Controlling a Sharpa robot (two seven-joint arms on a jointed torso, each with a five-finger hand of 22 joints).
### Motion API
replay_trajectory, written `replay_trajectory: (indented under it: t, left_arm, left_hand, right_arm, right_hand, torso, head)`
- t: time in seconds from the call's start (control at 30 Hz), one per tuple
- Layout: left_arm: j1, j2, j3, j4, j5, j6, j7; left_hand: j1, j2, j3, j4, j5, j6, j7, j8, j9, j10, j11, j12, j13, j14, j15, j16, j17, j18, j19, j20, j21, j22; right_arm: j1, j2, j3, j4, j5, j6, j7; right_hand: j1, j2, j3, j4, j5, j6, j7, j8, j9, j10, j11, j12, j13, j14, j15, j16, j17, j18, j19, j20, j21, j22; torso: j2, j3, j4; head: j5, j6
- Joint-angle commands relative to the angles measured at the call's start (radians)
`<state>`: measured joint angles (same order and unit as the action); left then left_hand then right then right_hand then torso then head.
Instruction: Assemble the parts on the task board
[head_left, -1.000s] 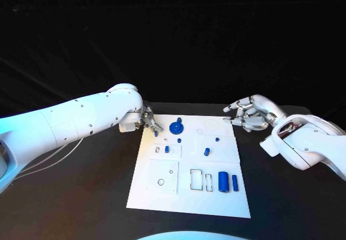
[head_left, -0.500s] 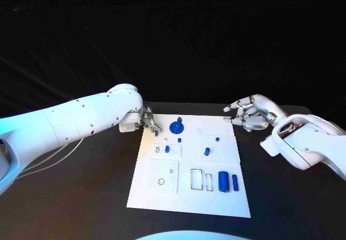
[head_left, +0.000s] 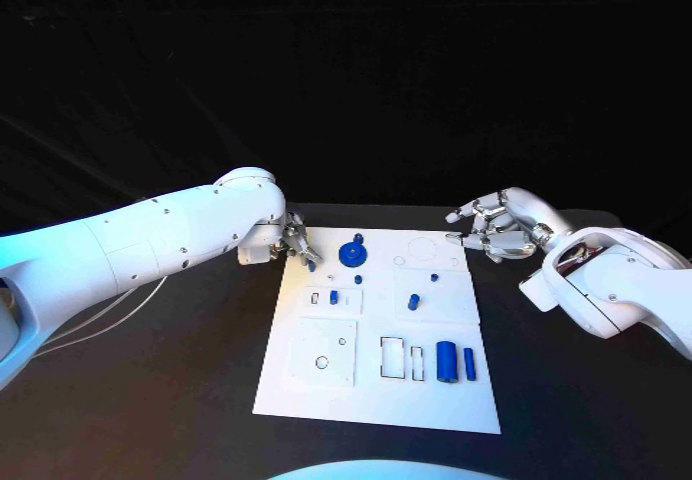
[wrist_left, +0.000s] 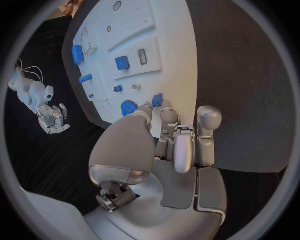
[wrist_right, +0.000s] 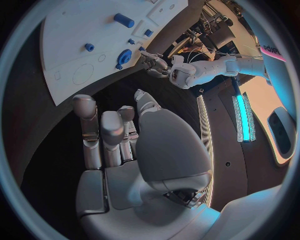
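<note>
The white task board (head_left: 378, 400) lies in the middle of the black table. My left hand (head_left: 296, 243) hovers at its far left corner, part open above a small blue peg (head_left: 312, 264); the peg (wrist_left: 157, 100) peeks out past the fingertips in the left wrist view. Right beside it a blue gear (head_left: 352, 256) sits on the board. My right hand (head_left: 490, 236) hangs off the far right corner, fingers apart and holding nothing. A thick blue cylinder (head_left: 447, 362) and a slim blue bar (head_left: 470, 365) lie near the board's right edge.
Several small blue pieces (head_left: 414, 301) stand in the board's middle rows. Outlined recesses (head_left: 394, 358) and a square plate (head_left: 323, 355) take up its near half. Bare black table surrounds the board on both sides.
</note>
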<state>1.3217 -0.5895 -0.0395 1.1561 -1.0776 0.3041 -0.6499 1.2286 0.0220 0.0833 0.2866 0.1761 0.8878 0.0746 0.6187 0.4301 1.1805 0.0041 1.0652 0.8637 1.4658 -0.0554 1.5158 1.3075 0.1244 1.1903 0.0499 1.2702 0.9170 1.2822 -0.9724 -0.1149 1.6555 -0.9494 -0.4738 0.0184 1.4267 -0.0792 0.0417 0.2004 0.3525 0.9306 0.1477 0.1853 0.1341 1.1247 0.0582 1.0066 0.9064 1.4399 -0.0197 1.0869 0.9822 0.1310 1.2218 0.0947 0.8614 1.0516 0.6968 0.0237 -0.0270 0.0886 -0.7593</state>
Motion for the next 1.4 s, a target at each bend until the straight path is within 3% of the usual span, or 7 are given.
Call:
replay_trajectory:
  t: [0.03, 0.27, 0.47, 0.67, 0.83, 1.03, 1.4]
  left_arm:
    - [0.000, 0.003, 0.000, 0.001, 0.018, 0.018, 0.001]
    - [0.000, 0.004, -0.001, 0.001, 0.039, 0.022, 0.002]
    - [0.000, 0.001, -0.001, 0.004, 0.055, 0.036, 0.002]
    - [-0.002, -0.007, -0.001, 0.012, 0.069, 0.018, 0.002]
    - [-0.002, -0.024, 0.000, 0.030, 0.093, -0.019, 0.006]
    - [-0.003, -0.070, 0.002, 0.089, 0.123, -0.070, 0.010]
    - [-0.010, -0.155, 0.003, 0.230, 0.125, -0.154, 0.026]
  left_hand:
    - [0.019, -0.001, 0.008, 0.000, 0.005, 0.006, -0.004, -0.004, -0.003, 0.001, -0.004, 0.005, -0.002, 0.078, -0.002, -0.001, 0.188, 0.005, 0.006, 0.001, 0.005, 0.002]
    - [0.089, 0.013, 0.054, -0.016, 0.008, 0.003, -0.009, -0.005, -0.010, -0.002, -0.009, 0.003, -0.007, 0.078, -0.006, -0.001, 0.188, 0.005, 0.006, 0.000, 0.006, 0.003]
    - [0.206, 0.014, 0.173, -0.071, 0.014, -0.004, -0.013, -0.001, -0.014, -0.001, -0.015, -0.003, -0.010, 0.080, -0.013, 0.003, 0.193, 0.003, 0.010, -0.005, 0.011, 0.012]
    - [0.200, -0.071, 0.378, -0.082, 0.010, -0.011, -0.005, 0.024, -0.008, 0.015, -0.006, -0.008, -0.020, 0.082, -0.006, 0.006, 0.197, 0.002, 0.013, -0.003, 0.019, 0.023]
    - [0.177, -0.101, 0.455, -0.094, 0.009, -0.012, -0.006, 0.041, -0.003, 0.028, -0.008, 0.005, -0.009, 0.084, -0.006, 0.009, 0.201, 0.000, 0.019, -0.003, 0.025, 0.033]
    - [0.157, -0.145, 0.526, -0.121, 0.007, -0.005, -0.007, 0.057, 0.002, 0.053, -0.012, 0.028, 0.016, 0.087, -0.010, 0.015, 0.209, -0.003, 0.029, -0.005, 0.035, 0.050]
    - [0.133, -0.187, 0.603, -0.150, 0.006, 0.011, -0.012, 0.068, 0.002, 0.084, -0.017, 0.050, 0.046, 0.092, -0.015, 0.024, 0.220, -0.008, 0.048, -0.009, 0.053, 0.080]
  right_arm:
    - [-0.001, 0.001, 0.000, 0.001, -0.008, 0.001, 0.007]
    - [-0.001, 0.001, 0.000, 0.001, -0.008, 0.002, 0.007]
    - [-0.001, 0.002, 0.000, 0.000, -0.008, 0.002, 0.007]
    - [-0.001, 0.002, 0.000, 0.000, -0.008, 0.002, 0.008]
    - [-0.001, 0.002, 0.000, -0.001, -0.007, 0.001, 0.009]
    - [-0.001, 0.002, 0.000, -0.001, -0.005, -0.002, 0.010]
    - [-0.003, 0.002, 0.000, -0.003, 0.000, -0.004, 0.013]
  right_hand:
    - [-0.008, -0.003, -0.002, 0.006, 0.004, 0.006, -0.001, 0.005, -0.001, -0.004, 0.001, 0.003, 0.002, 0.007, 0.003, -0.005, 0.001, 0.014, 0.003, -0.003, -0.006, 0.001]
    - [-0.009, -0.002, -0.001, 0.007, 0.005, 0.006, -0.001, 0.006, -0.001, -0.002, 0.001, 0.006, 0.004, 0.008, 0.003, -0.005, 0.002, 0.014, 0.004, -0.003, -0.006, 0.001]
    - [-0.010, -0.001, -0.001, 0.007, 0.005, 0.006, -0.002, 0.006, -0.001, -0.001, 0.001, 0.007, 0.005, 0.009, 0.003, -0.004, 0.004, 0.013, 0.004, -0.003, -0.006, 0.001]
    - [-0.011, 0.000, -0.001, 0.008, 0.006, 0.007, -0.002, 0.006, -0.002, 0.000, 0.001, 0.008, 0.006, 0.009, 0.003, -0.004, 0.003, 0.014, 0.004, -0.003, -0.006, 0.001]
    - [-0.013, 0.001, -0.001, 0.010, 0.008, 0.007, -0.002, 0.006, -0.002, 0.000, 0.001, 0.009, 0.006, 0.009, 0.003, -0.004, 0.004, 0.014, 0.005, -0.003, -0.007, 0.001]
    - [-0.018, 0.004, 0.000, 0.015, 0.013, 0.007, -0.002, 0.007, -0.003, 0.001, 0.001, 0.010, 0.006, 0.010, 0.003, -0.005, 0.005, 0.013, 0.006, -0.003, -0.009, 0.000]
    - [-0.023, 0.006, 0.000, 0.019, 0.021, 0.007, -0.002, 0.007, -0.004, 0.001, 0.001, 0.012, 0.006, 0.011, 0.003, -0.007, 0.006, 0.013, 0.007, -0.004, -0.011, 0.000]
  torso:
    - [0.000, 0.0001, 0.0000]
    - [0.000, 0.0001, 0.0005]
    - [0.000, -0.0001, 0.0007]
    - [-0.001, -0.0001, 0.0010]
    - [-0.001, -0.0002, 0.0012]
    - [-0.003, 0.0003, 0.0026]
    - [-0.004, -0.0004, 0.0049]
  head:
    - [0.000, 0.000]
    - [0.000, -0.001]
    - [0.001, -0.004]
    - [0.001, -0.004]
    - [0.003, -0.004]
    - [0.006, -0.003]
    - [0.008, -0.003]
